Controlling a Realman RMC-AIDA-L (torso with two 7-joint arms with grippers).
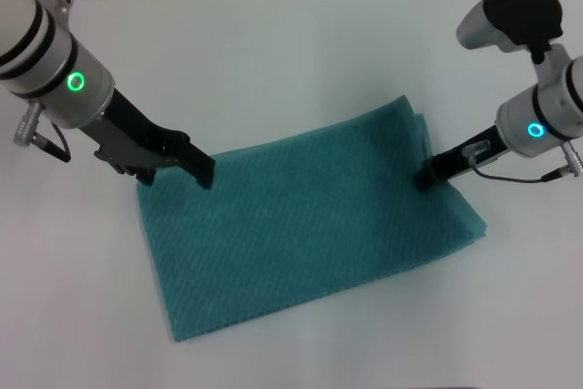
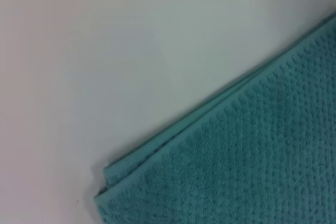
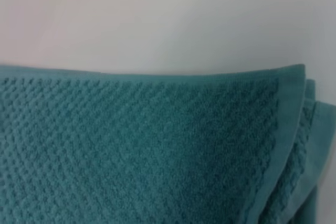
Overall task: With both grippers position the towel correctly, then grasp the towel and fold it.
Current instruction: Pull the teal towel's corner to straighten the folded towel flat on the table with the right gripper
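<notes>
white tabletop [image 1: 291, 43]: the largest surface, filling the head view and bearing everything else.

teal waffle-weave towel [image 1: 310, 225]: a rectangular cloth lying flat at the centre of the tabletop, its long axis running from about 8 o'clock to 2 o'clock in the head view. it is doubled in layers; the left wrist view shows the towel [image 2: 252, 166] with two stacked hems meeting at a corner, and the right wrist view shows the towel [image 3: 142, 150] with a smooth border band along its edge and further layers peeking out at one corner.

left arm [image 1: 55, 70]: white-and-grey cylinder with a glowing green ring, entering from 10 o'clock.

right arm [image 1: 547, 116]: white-and-grey cylinder with a cyan ring, entering from 3 o'clock.

left gripper [image 1: 191, 168]: black, narrow, raised above the towel's far left corner, at about 9 o'clock of the cloth, its tip clear of the cloth; its fingers are apart.

right gripper [image 1: 425, 176]: black, narrow, set down on the towel's right short edge, at about 3 o'clock of the cloth; whether it is apart, together or clamped on the cloth cannot be told.
</notes>
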